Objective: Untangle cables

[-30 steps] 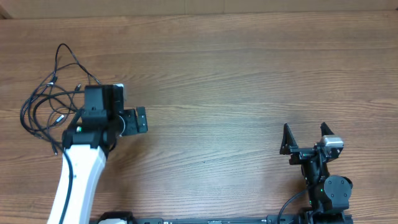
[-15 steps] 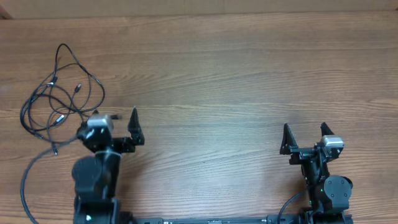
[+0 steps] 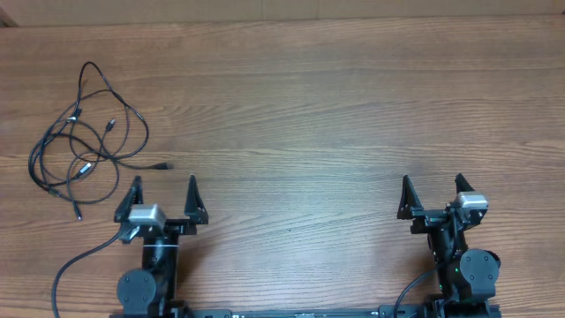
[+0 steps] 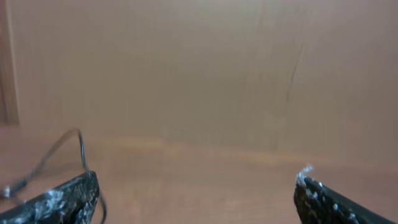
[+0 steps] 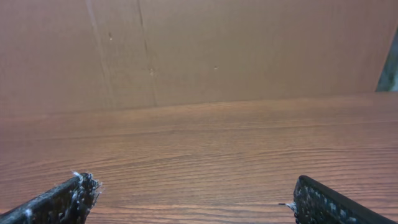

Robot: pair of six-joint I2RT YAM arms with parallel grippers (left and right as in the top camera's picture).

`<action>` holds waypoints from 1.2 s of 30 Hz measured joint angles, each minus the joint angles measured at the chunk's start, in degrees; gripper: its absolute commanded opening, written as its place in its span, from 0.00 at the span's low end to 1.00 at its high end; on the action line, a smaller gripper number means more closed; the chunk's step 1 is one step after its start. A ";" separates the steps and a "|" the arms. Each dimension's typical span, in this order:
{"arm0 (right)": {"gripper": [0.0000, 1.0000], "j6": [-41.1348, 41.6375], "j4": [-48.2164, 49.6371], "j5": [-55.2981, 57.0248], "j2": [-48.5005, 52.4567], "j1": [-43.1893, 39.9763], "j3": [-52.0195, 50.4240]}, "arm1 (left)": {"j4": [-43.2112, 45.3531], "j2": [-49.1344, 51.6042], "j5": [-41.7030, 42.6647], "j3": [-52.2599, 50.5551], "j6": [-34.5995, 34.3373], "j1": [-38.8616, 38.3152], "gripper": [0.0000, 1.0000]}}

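Overhead: cables lie in a loose tangle of loops at the far left of the table, apart from both arms. One loose end trails right and stops just ahead of the left gripper, not touching it.

I read the left gripper's fingers as spread wide, holding nothing. The right gripper sits at the near right edge, well apart from the cords, fingers likewise spread and empty.

Left wrist view is blurred; a thin dark loop at lower left is probably one of the cables. Right wrist shows bare wood between its fingertips.
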 measured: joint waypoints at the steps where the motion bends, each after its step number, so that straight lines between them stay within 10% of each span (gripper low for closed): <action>1: 1.00 0.00 0.00 0.00 0.00 0.00 0.00 | -2.89 -0.07 0.02 -0.02 0.00 0.00 1.00; 36: 1.00 0.02 0.00 0.00 0.00 0.00 0.00 | -12.20 -0.22 2.62 -0.04 0.00 0.00 1.00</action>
